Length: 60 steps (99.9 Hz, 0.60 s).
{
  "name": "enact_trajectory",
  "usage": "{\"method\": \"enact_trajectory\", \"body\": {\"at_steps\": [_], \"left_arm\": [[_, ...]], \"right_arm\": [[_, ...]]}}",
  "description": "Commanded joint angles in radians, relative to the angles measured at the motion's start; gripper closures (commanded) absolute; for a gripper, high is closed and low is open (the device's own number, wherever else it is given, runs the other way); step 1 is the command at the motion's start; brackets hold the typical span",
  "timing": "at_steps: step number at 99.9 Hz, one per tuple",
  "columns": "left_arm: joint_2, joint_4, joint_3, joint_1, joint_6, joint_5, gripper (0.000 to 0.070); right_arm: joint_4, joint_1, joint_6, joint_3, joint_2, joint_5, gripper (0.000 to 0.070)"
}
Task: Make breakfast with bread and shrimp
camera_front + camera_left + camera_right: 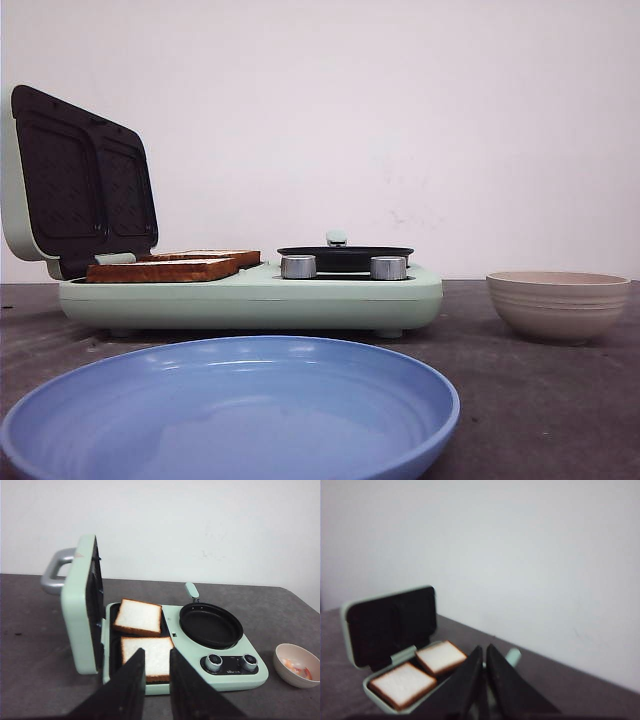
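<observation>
Blue plate (230, 405) nearest; dark table (540, 400), white wall; left hand (156, 672) narrow, right hand (483, 667) near-closed.

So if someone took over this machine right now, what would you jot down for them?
Left pincer: open, empty, above the near slice.
Right pincer: nearly closed, empty.
Two square white toasted-crust bread slices lie on the open mint-green sandwich maker.
Pinkish-orange shrimp sits in the beige ribbed bowl.
Black round pan and blue plate hold nothing.
Left: cook shrimp, plate everything.
</observation>
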Motion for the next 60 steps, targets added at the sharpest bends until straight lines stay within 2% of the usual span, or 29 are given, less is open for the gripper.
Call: {"method": "enact_trajectory", "body": {"at_steps": [1,11,24,33,50,60], "left_arm": [[0.012,0.033,-0.001,-0.006,-0.002,-0.002,0.0700],[0.031,0.035,-0.004,-0.005,0.014,-0.008,0.0700],[0.059,0.059,-0.004,-0.005,0.140,-0.074,0.0700],[0.079,0.143,-0.004,-0.005,0.210,-0.106,0.0700],[0.127,0.422,0.003,-0.002,0.201,-0.106,0.0700],[0.193,0.474,0.043,0.024,0.175,-0.110,0.0700]], "right_arm": [[-0.002,0.008,0.035,-0.043,-0.071,0.033,0.0696],[-0.049,0.008,0.063,-0.105,-0.171,0.075,0.0695],[-0.131,0.008,0.089,-0.146,-0.256,0.100,0.0696],[-0.171,0.008,0.101,-0.151,-0.283,0.100,0.0696],[-0.183,0.008,0.113,-0.151,-0.288,0.092,0.0695],[-0.183,0.008,0.113,-0.151,-0.288,0.071,0.0696]]}}
